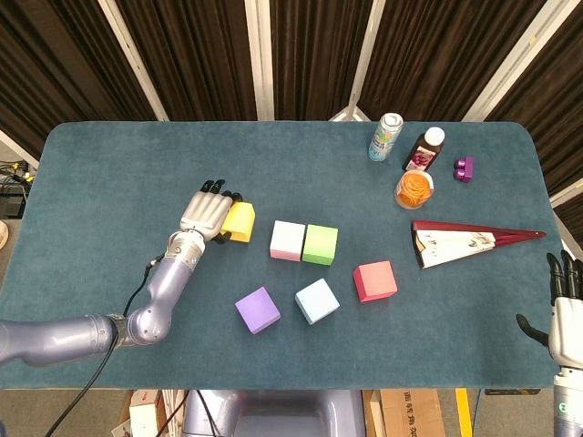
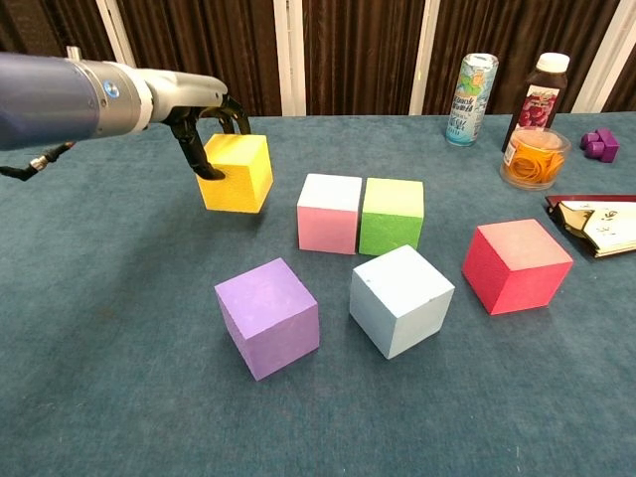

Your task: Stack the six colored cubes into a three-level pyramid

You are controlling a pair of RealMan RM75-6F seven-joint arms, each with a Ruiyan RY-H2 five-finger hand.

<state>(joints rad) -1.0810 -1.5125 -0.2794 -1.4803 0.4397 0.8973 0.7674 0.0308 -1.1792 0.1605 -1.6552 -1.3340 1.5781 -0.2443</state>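
Yellow cube (image 2: pixel 238 172) gripped in left hand (image 1: pixel 206 213), beside pink cube (image 2: pixel 330 212)

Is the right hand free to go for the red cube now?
Probably yes: the right hand is open at the table's edge, and bare cloth lies between it and the red cube.

Robot test lab with a staged table

A teal felt-covered table (image 1: pixel 118 164) stands before dark brown curtains (image 1: pixel 191 55) with white frame poles (image 1: pixel 260 55); loose cables (image 1: pixel 14 173) and cardboard boxes (image 1: pixel 410 414) lie on the floor around it
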